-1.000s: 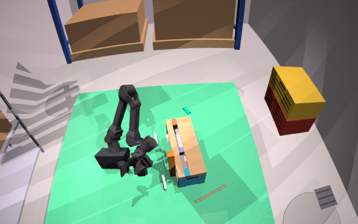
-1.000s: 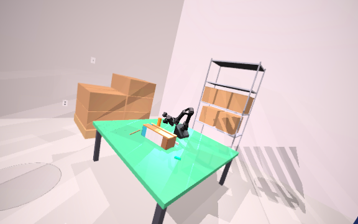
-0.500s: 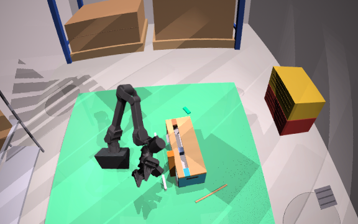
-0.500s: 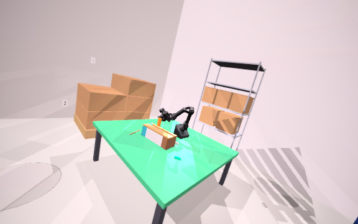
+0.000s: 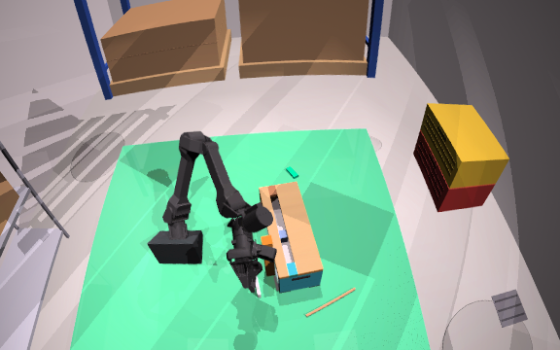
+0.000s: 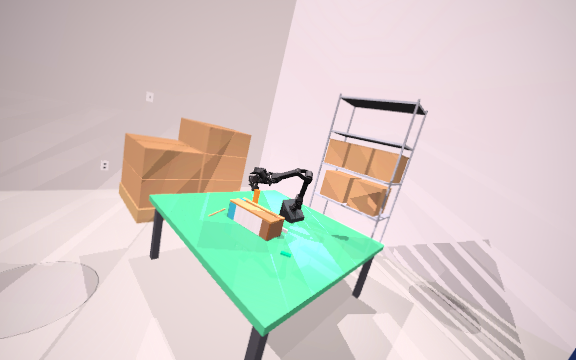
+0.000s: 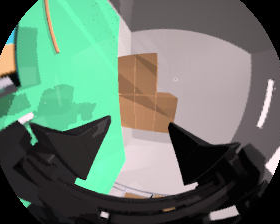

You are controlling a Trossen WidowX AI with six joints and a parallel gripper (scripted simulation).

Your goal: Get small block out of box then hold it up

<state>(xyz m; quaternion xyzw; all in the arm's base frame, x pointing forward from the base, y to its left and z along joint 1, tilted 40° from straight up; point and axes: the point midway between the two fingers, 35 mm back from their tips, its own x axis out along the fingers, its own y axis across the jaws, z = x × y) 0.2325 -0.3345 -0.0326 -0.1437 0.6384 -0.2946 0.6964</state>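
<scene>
Exterior view, green table [image 6: 268, 280], cardboard boxes [image 6: 183, 160], metal shelving [image 6: 368, 165]

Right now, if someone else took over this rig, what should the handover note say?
Gripper: jaws wide open, nothing between them, hanging above the table beside the box's blue end.
Box: upright on the green table, long side toward the arm. Small light-blue block inside on the shelf, about midway along.
Loose on the table: thin wooden stick past the blue end, small green piece past the other end, orange upright piece against the box's near side.
Done: none of the task steps.
Left: get the block out at the open end, pick it off the table, hold it up still, clear of the box.
</scene>
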